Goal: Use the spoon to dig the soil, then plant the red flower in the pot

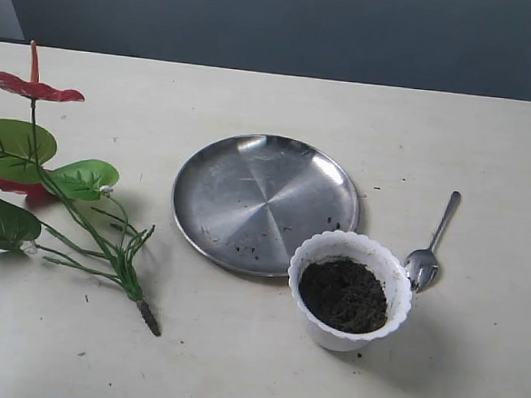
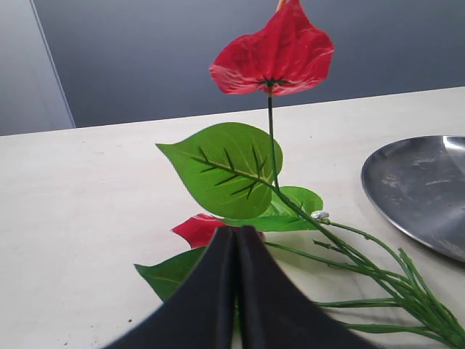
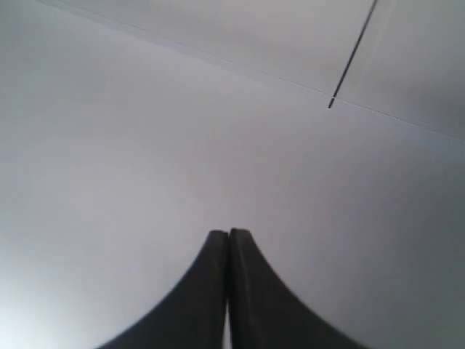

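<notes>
**Both grippers closed tight, flower lying on the table**

Outside camera: the red flower lies flat on the left part of the table, well apart from the pot. The white pot stands in front of the steel plate, right at its edge. Dark soil fills the pot. The spoon lies just beside the pot on the right.

Left wrist camera: the left gripper is pressed tight together and holds nothing. The flower lies just past its tip, with one red bloom sticking up. Part of the plate shows too.

Right wrist camera: the right gripper is pressed tight together and holds nothing. It faces a plain pale surface
</notes>
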{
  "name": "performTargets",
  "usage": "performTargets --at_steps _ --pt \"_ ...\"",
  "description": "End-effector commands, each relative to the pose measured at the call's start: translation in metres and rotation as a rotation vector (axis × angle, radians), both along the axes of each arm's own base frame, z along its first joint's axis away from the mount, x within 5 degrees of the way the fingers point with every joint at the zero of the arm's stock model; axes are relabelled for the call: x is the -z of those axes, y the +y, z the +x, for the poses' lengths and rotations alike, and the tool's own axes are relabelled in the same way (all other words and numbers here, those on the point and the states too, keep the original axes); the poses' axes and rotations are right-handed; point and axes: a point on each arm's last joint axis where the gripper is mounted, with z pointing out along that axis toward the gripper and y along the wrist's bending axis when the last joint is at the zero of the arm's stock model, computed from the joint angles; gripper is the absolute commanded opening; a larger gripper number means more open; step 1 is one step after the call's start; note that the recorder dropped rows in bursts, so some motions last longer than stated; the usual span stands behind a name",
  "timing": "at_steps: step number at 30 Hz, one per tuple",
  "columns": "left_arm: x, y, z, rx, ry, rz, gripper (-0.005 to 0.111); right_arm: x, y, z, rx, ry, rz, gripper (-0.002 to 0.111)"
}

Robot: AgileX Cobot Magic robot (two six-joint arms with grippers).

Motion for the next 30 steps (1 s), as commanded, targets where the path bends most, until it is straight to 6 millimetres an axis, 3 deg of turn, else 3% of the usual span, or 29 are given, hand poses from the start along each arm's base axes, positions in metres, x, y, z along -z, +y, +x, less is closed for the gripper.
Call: performTargets --at_steps 1,4,7,12,16,21,22,23,24,27,30 --pt "-0.002 0.000 0.000 0.006 -0.017 -0.007 0.001 -0.023 0.007 0.000 0.085 0.045 -0.342 0.000" --pt "-0.002 0.000 0.000 0.006 -0.017 -0.007 0.001 -0.059 0.009 0.008 0.165 0.153 -0.584 0.000" --pt "-0.002 0.000 0.000 0.006 -0.017 -0.007 0.001 -0.091 0.013 0.035 0.127 0.355 -0.796 0.000" --pt "-0.002 0.000 0.000 0.006 -0.017 -0.007 0.001 -0.122 0.019 0.107 -0.212 0.753 -0.972 0.000" --pt "-0.002 0.000 0.000 0.006 -0.017 -0.007 0.001 -0.119 0.019 0.179 -0.535 1.052 -0.953 0.000" --pt "-0.002 0.000 0.000 0.006 -0.017 -0.007 0.001 -0.084 0.014 0.252 -0.783 1.291 -0.831 0.000" --pt "-0.002 0.000 0.000 0.006 -0.017 -0.007 0.001 -0.058 0.013 0.276 -0.851 1.381 -0.731 0.000" --pt "-0.002 0.000 0.000 0.006 -0.017 -0.007 0.001 -0.044 0.015 0.285 -0.888 1.425 -0.701 0.000" --pt "-0.002 0.000 0.000 0.006 -0.017 -0.007 0.001 -0.014 0.025 0.300 -0.976 1.509 -0.692 0.000" --pt "-0.002 0.000 0.000 0.006 -0.017 -0.007 0.001 0.036 0.060 0.312 -1.131 1.639 -0.745 0.000" --pt "-0.002 0.000 0.000 0.006 -0.017 -0.007 0.001 0.072 0.089 0.321 -1.006 1.780 -0.812 0.000"
